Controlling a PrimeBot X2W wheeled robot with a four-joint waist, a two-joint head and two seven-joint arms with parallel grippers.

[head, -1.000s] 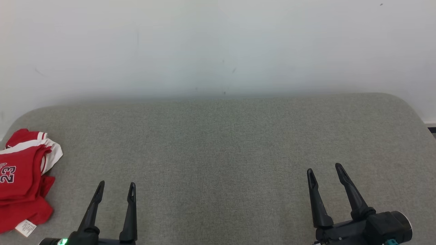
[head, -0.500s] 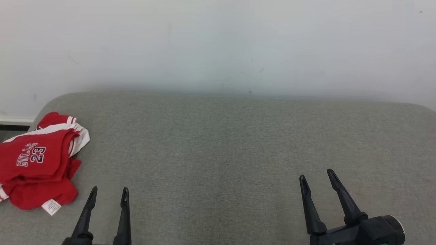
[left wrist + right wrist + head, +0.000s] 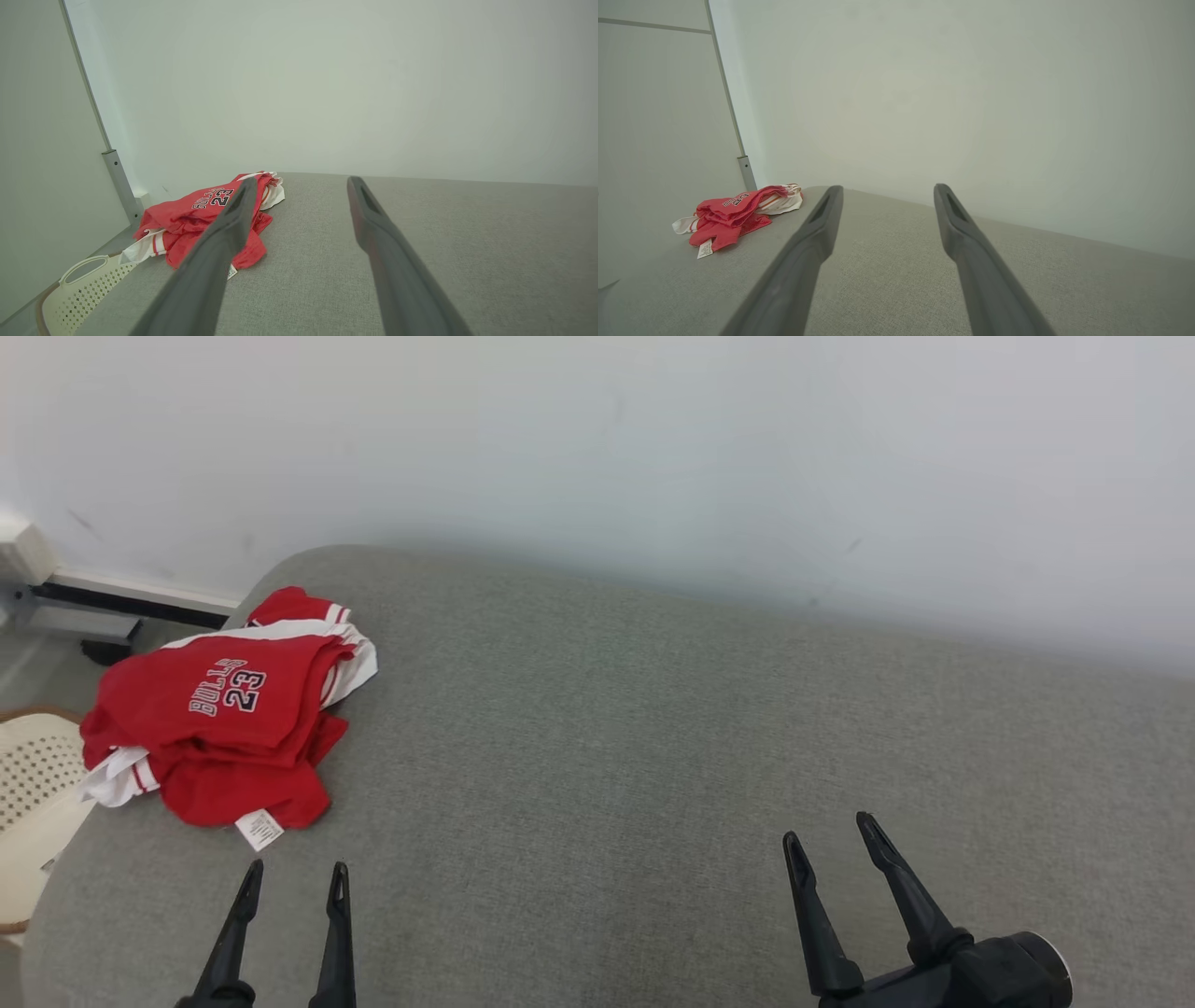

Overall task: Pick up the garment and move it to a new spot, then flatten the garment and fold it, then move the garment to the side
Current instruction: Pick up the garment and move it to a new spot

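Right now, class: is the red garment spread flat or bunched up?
Bunched up: the red garment lies in crumpled, overlapping layers, not flat.

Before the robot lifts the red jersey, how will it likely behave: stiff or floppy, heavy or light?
Probably floppy: the red jersey lies crumpled in soft, overlapping folds on the grey cushion, so it should sag and unfold when lifted. Likely light, as the cloth looks thin. A pinch may catch only the top layer, leaving the rest to trail.
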